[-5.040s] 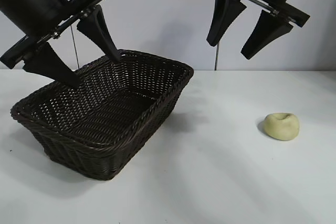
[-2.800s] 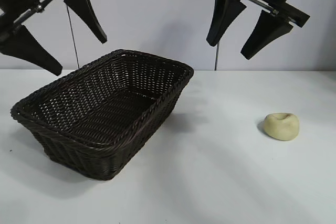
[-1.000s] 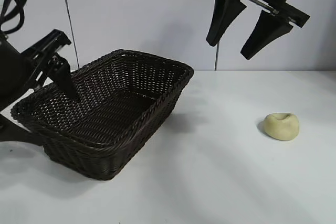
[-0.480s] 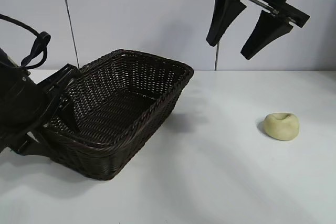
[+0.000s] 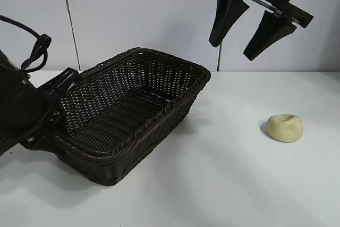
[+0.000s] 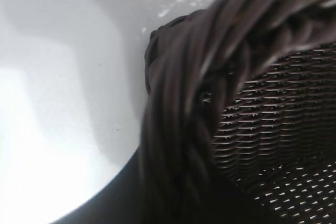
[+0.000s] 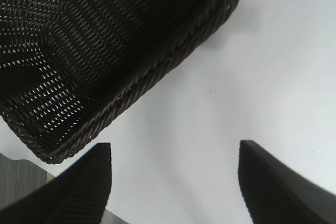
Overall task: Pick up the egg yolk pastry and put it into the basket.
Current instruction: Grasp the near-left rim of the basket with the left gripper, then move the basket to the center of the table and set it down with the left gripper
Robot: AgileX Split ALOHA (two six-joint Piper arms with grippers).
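The left gripper [image 5: 50, 126] clamps the basket [image 5: 159, 59] rim, moving the basket. The pastry [image 5: 285, 127] lies away from the open, hovering right gripper [image 5: 253, 36], awaiting pickup.

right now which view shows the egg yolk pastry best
The exterior view. There the egg yolk pastry sits whole and unobstructed on the white table, well to the right of the basket. The left wrist view shows only the basket's braided rim and table; the right wrist view shows basket, table and claw fingertips, no pastry.
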